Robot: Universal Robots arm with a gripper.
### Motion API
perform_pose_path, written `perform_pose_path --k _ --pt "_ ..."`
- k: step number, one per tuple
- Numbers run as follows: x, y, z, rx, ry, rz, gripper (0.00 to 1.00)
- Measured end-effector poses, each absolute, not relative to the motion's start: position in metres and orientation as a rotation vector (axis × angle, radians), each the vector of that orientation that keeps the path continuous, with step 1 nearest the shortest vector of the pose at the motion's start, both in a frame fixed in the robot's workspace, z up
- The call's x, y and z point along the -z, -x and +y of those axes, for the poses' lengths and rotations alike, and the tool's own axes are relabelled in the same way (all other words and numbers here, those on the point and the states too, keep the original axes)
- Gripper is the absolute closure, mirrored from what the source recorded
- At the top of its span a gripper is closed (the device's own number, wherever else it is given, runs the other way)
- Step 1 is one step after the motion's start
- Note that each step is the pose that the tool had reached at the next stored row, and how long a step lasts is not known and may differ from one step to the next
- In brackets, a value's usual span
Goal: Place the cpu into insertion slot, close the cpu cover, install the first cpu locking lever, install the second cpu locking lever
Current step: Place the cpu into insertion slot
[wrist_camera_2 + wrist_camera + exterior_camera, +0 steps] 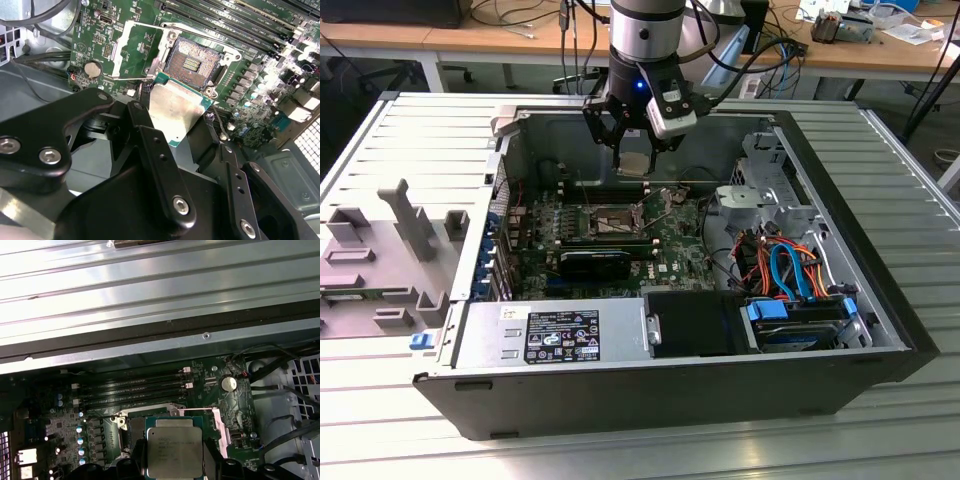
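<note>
In the exterior view my gripper [633, 160] hangs inside the open computer case, above the green motherboard, shut on the cpu [633, 164]. The cpu [175, 112] is a flat silvery square with a green edge, pinched at two opposite sides by the black fingers [152, 150]. The insertion slot [192, 61] lies bare just beyond the chip, with a dark pin field and a metal rim. In the exterior view the slot [610, 222] sits below and slightly to the left of the gripper. The cpu cover [120, 47] is swung open beside the socket. In the first wrist view the cpu [174, 450] hides most of the socket.
Long black memory slots [235, 20] run along one side of the socket. A coin cell [93, 68] sits near the cover. In the exterior view a power supply [560, 335] fills the near side, and drive bays with blue and orange cables [790, 275] the right. A grey fixture [390, 250] lies outside the case.
</note>
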State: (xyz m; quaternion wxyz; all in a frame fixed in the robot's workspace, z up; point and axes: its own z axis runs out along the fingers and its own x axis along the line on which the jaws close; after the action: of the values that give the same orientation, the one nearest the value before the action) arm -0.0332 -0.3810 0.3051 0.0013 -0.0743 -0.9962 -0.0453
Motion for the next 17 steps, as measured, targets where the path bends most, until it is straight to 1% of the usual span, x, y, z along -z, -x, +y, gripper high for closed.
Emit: perform_pose_path --k 17 --pt "-0.3049 0.0332 -0.3811 0.142 0.279 -3.125 0.46"
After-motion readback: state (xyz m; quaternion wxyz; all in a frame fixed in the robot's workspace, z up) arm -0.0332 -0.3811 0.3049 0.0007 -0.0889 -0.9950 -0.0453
